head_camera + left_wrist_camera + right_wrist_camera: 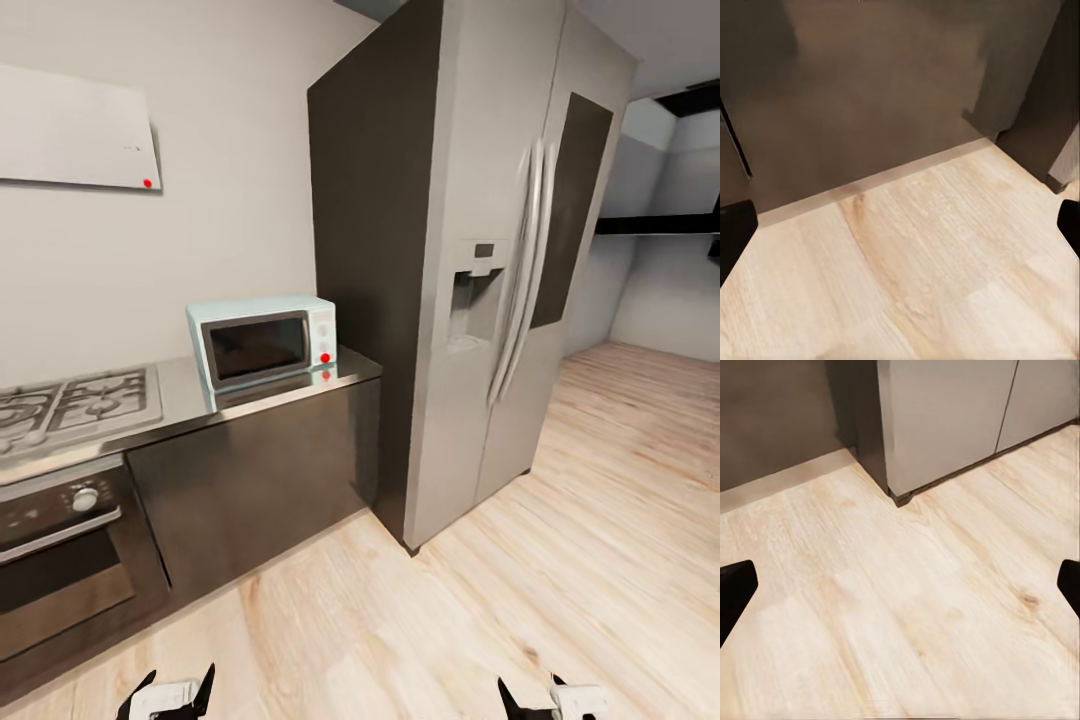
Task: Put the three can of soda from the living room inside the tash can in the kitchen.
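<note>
I am in the kitchen, facing a dark cabinet run with a steel worktop (180,415). The cans of soda and the tash can are out of view. My left gripper (170,692) hangs low over the wood floor in front of the cabinets, open and holding nothing. In the left wrist view its dark fingertips (735,232) stand far apart, with bare floor and the cabinet base between them. My right gripper (540,695) is also open and holds nothing. Its fingertips (735,589) frame floor near the fridge's corner.
A pale blue microwave (265,340) stands on the worktop beside a tall grey fridge (480,270). A gas hob (80,400) and a built-in oven (60,560) are at the left. Light wood floor (600,480) runs on to the right past the fridge.
</note>
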Robot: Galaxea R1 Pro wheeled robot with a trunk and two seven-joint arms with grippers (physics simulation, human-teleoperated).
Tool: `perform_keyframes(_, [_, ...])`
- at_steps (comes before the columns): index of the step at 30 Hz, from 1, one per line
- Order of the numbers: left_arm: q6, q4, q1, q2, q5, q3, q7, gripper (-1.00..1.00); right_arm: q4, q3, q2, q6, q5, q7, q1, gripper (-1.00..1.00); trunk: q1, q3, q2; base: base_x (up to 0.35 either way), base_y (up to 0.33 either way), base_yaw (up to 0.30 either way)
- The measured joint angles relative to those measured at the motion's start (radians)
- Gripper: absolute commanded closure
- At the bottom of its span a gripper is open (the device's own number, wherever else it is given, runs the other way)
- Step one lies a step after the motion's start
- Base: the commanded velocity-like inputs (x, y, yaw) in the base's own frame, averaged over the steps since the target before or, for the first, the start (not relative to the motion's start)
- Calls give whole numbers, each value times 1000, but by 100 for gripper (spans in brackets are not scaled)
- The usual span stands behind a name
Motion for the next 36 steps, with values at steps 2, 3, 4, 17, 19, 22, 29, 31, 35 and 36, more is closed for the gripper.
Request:
perform_keyframes(2, [-3, 0, 0, 0, 0, 0, 0, -100, 2, 0, 0, 0, 0, 0, 0, -100, 0, 0, 0, 0, 0, -248])
perform_keyframes(3, [-6, 0, 0, 0, 0, 0, 0, -100, 2, 0, 0, 0, 0, 0, 0, -100, 0, 0, 0, 0, 0, -248])
perform_keyframes(4, [-10, 0, 0, -1, 0, 0, 0, -100, 3, 0, 1, 0, 0, 0, 0, -100, 0, 0, 0, 0, 0, -248])
perform_keyframes(17, [-31, 1, -1, -3, 0, 0, 6, -100, 13, 0, 1, 0, 1, 0, -1, -100, 0, 0, 0, 0, -73, -248])
perform_keyframes(19, [-32, 1, -1, -2, 0, 0, 6, -100, 15, 0, 1, 0, 1, 0, -1, -100, 0, 0, 0, 0, -245, -248])
perform_keyframes(22, [-32, 2, -1, -2, 0, 0, 6, -100, 16, 0, 1, -1, 1, 0, -1, -100, 0, 0, 0, 0, -268, -248])
perform_keyframes(29, [-32, 2, -1, -2, -2, 0, 6, -100, 18, 0, 1, -1, 2, 0, -2, -100, 0, 0, 0, 0, -281, -248])
perform_keyframes(31, [-32, 2, -1, -2, -6, 0, 6, -100, 18, 0, 1, -1, 2, 0, -2, -100, 0, 0, 0, 0, -285, -248])
perform_keyframes(35, [-32, 2, -1, -3, -31, 1, 7, -100, 18, 0, 1, -1, 2, 0, -3, -100, 0, 0, 0, 0, -286, -248])
perform_keyframes(36, [-32, 2, -1, -4, -38, 2, 7, -100, 18, 0, 1, -1, 2, 0, -3, -100, 0, 0, 0, 0, -286, -248])
